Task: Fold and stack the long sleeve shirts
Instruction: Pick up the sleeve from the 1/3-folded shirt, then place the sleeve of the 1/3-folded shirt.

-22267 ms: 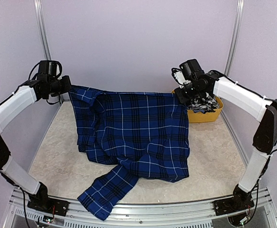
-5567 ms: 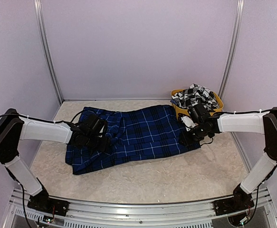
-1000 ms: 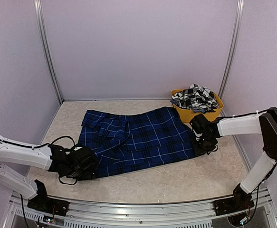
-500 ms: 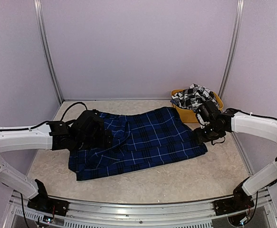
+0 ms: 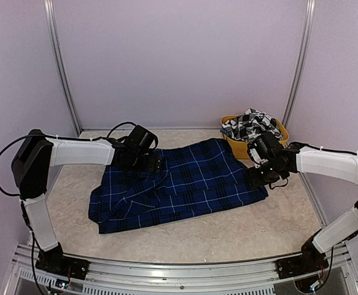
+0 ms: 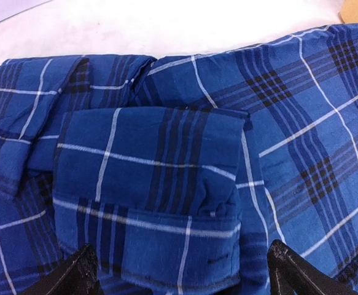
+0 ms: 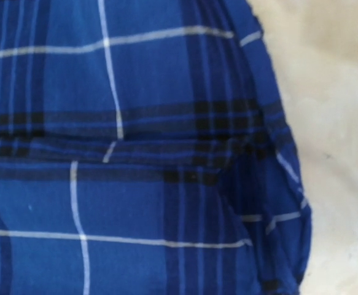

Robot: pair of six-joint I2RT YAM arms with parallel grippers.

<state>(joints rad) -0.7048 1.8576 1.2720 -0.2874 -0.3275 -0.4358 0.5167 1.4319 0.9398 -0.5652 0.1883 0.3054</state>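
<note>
The royal blue plaid long sleeve shirt point(image 5: 191, 181) lies folded into a long band across the table. A folded sleeve with its cuff point(image 6: 148, 203) lies on its far-left part. My left gripper point(image 5: 149, 163) hovers over that cuff, open, both black fingertips point(image 6: 74, 276) spread wide with cloth beneath and nothing pinched. My right gripper point(image 5: 257, 178) rests at the shirt's right edge. Its wrist view shows only blue plaid cloth point(image 7: 136, 203) and a strip of table; its fingers are hidden. The black-and-white checked shirt point(image 5: 252, 125) is heaped in the yellow tub point(image 5: 239, 149).
The tub stands at the back right, just behind my right gripper. The beige table point(image 5: 228, 227) shows in front of the shirt and at its left. Walls close in the back and both sides, and a metal rail point(image 5: 179, 270) runs along the near edge.
My left gripper has swung from the shirt's near-left corner up to its far-left part. The shirt's left end has shifted and settled. My right gripper moved a little toward the tub.
</note>
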